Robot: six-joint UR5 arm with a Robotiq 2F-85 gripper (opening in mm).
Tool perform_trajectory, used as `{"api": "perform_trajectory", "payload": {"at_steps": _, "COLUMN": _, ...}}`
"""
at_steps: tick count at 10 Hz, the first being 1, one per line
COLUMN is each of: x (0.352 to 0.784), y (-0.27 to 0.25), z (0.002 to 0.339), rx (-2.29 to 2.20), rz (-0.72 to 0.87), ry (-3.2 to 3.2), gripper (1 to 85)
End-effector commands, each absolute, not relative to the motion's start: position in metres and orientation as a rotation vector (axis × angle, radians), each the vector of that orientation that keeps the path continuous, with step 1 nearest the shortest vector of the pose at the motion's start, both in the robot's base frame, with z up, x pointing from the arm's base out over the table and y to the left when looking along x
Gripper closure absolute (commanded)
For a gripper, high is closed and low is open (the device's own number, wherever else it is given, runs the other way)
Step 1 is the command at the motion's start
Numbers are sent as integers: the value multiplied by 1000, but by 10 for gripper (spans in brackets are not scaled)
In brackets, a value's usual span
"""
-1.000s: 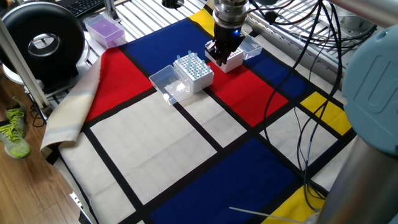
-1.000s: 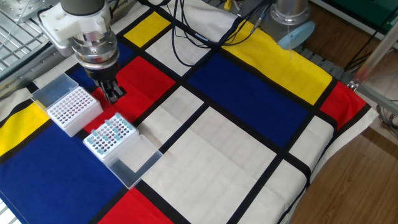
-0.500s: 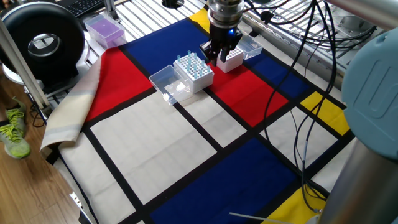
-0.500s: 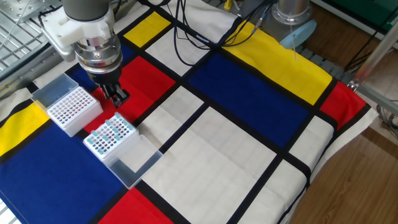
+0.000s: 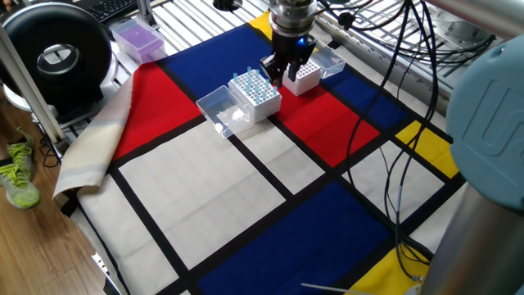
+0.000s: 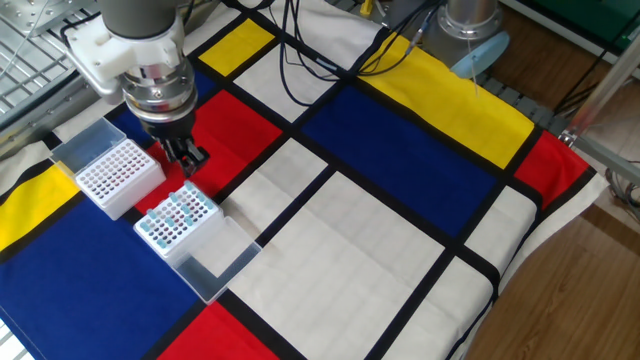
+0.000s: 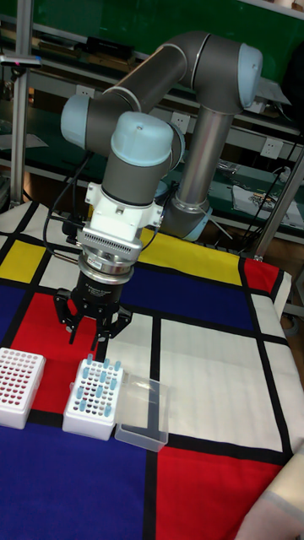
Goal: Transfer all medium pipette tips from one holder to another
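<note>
From my station I see the gripper (image 7: 87, 327) has drifted off the empty holder (image 6: 118, 176) over the last second and now hangs above the gap between it and the loaded holder (image 6: 177, 221), closer to the loaded one. In the tall fixed view its fingers (image 7: 66, 310) stand spread, with nothing I can make out between them; a tip would be tiny at this scale, so I read the hand as released and empty, not as proven so.

The medium pipette tips (image 7: 95, 389) sit upright in the loaded holder, pale blue, filling only a small part of its grid. That holder stands on the cloth (image 6: 400, 250) well away from the cable-strewn edge of the table, on the seam where a red panel meets a blue one, with its clear lid (image 6: 213, 258) hinged open and lying flat on the side away from the empty holder. The empty holder is just beside it, its own clear lid (image 6: 82, 148) folded back too. I see no blue in its holes, though the views are too coarse to be sure of every one.

My judgement: this shift is the approach toward a pick, and nearly all of the transfer is left to do. Next I would need to line up over one tip and descend straight, since neighbouring tips stand close and a slanted entry could knock them.
</note>
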State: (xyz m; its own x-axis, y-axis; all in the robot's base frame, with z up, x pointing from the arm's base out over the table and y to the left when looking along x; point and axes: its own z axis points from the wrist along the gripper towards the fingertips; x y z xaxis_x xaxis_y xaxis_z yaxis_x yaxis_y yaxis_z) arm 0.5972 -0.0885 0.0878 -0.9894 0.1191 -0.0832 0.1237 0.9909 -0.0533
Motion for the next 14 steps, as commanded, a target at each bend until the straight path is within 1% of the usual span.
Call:
{"api": "perform_trajectory", "payload": {"at_steps": 1, "x": 608, "y": -84, "z": 87, "rx": 198, "rz": -79, "ry": 3033, "gripper": 470}}
{"api": "perform_trajectory", "payload": {"at_steps": 3, "x": 617, "y": -85, "z": 78, "rx": 202, "rz": -93, "ry": 3013, "gripper": 470}}
{"api": "perform_trajectory", "payload": {"at_steps": 8, "x": 616, "y": -81, "z": 82, "rx": 251, "rz": -154, "ry": 3014, "gripper": 480}}
{"api": "perform_trajectory", "payload": {"at_steps": 14, "x": 616, "y": -76, "z": 79, "rx": 283, "rz": -152, "ry": 2999, "gripper": 500}}
